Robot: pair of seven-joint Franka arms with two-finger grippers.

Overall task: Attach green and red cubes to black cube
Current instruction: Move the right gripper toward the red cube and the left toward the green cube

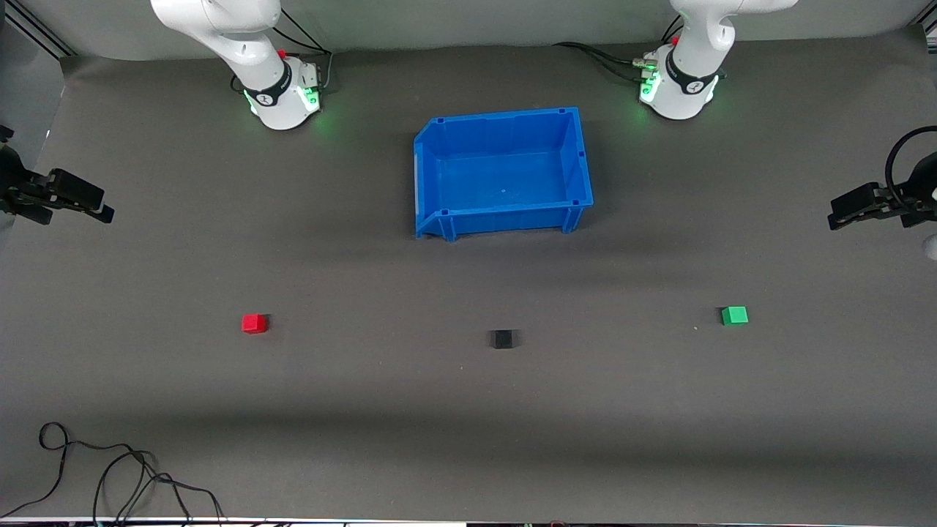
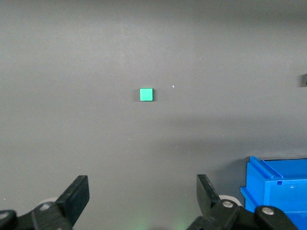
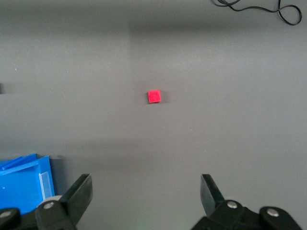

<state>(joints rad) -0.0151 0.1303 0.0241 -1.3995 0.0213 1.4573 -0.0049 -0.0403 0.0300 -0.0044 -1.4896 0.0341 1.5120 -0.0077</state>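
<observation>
The red cube [image 1: 254, 323] lies toward the right arm's end of the table, the black cube [image 1: 502, 338] sits near the middle and a little nearer the front camera, and the green cube [image 1: 734, 315] lies toward the left arm's end. All three rest on the grey table [image 1: 366, 410], well apart from one another and nearer the camera than the blue bin [image 1: 439, 176].

The right gripper [image 1: 102, 212] hangs high over the table at its own end, and the left gripper [image 1: 834, 219] does the same at its end. The front view shows both only side-on; each wrist view shows its fingers spread wide with nothing between them.

The right wrist view frames the red cube [image 3: 154, 96] well clear of the right gripper [image 3: 146, 194], a corner of the bin [image 3: 29, 182], and a loose black cable [image 3: 259, 9]. The left wrist view shows the green cube [image 2: 146, 94] out past the left gripper [image 2: 143, 196] and another bin corner [image 2: 278, 187]. Only the front view shows the whole of the black cube.
</observation>
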